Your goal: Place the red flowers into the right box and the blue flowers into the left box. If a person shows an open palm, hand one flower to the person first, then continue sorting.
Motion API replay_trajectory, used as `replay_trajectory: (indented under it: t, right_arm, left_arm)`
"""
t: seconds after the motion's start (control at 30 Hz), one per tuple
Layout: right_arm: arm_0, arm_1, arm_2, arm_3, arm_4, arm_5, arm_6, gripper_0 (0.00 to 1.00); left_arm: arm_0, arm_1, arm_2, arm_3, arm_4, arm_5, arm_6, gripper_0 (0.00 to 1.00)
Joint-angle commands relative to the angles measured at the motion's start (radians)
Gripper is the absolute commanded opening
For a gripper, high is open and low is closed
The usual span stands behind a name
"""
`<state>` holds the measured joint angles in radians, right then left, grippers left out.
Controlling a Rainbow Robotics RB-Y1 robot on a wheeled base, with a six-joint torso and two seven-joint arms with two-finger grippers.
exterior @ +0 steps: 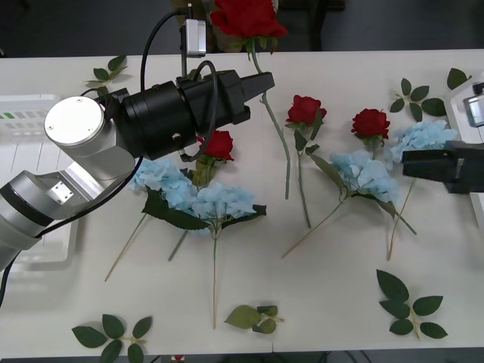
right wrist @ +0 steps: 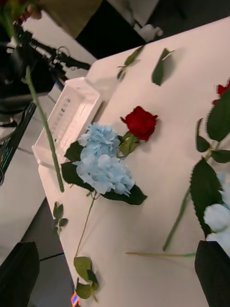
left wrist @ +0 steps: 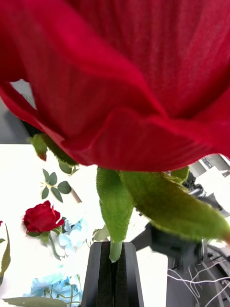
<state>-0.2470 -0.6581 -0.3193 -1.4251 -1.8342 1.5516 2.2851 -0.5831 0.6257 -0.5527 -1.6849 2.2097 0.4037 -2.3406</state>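
Observation:
My left gripper (exterior: 261, 82) is raised over the back of the table, shut on the green stem of a red flower (exterior: 246, 19). Its bloom (left wrist: 120, 72) stands above the black fingers (left wrist: 103, 273) and its long stem (right wrist: 43, 120) hangs down. Three more red flowers (exterior: 219, 144) (exterior: 306, 110) (exterior: 370, 122) lie on the table among several blue flowers (exterior: 162, 178) (exterior: 363, 170). The left box (exterior: 23, 144) sits at the table's left edge. A corner of the right box (exterior: 456, 113) shows at the right edge. My right gripper (exterior: 408, 162) hovers open by the rightmost blue flower (exterior: 423, 136).
Loose green leaf sprigs (exterior: 113, 336) (exterior: 408, 302) (exterior: 416, 98) (exterior: 110, 69) lie scattered near the table's front and back edges. In the right wrist view a red flower (right wrist: 140, 122) and a blue cluster (right wrist: 103, 163) lie close to the left box (right wrist: 67, 120).

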Motion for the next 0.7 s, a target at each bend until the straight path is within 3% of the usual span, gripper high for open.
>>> replay_trajectory:
  t: [0.03, 0.33, 0.7]
  right_arm:
    - [0.008, -0.034, 0.111, -0.018, -0.051, -0.064, 0.073, 0.94]
    - [0.003, 0.017, 0.338, -0.132, -0.158, -0.327, 0.252, 0.94]
    - [-0.012, 0.112, 0.447, -0.268, -0.158, -0.403, 0.231, 0.94]
  left_arm:
    - [-0.044, 0.009, -0.009, -0.039, 0.010, -0.008, -0.046, 0.00]
    - [-0.044, 0.009, -0.007, -0.039, 0.010, -0.008, -0.046, 0.00]
    - [-0.044, 0.009, -0.012, -0.038, 0.010, -0.008, -0.046, 0.00]
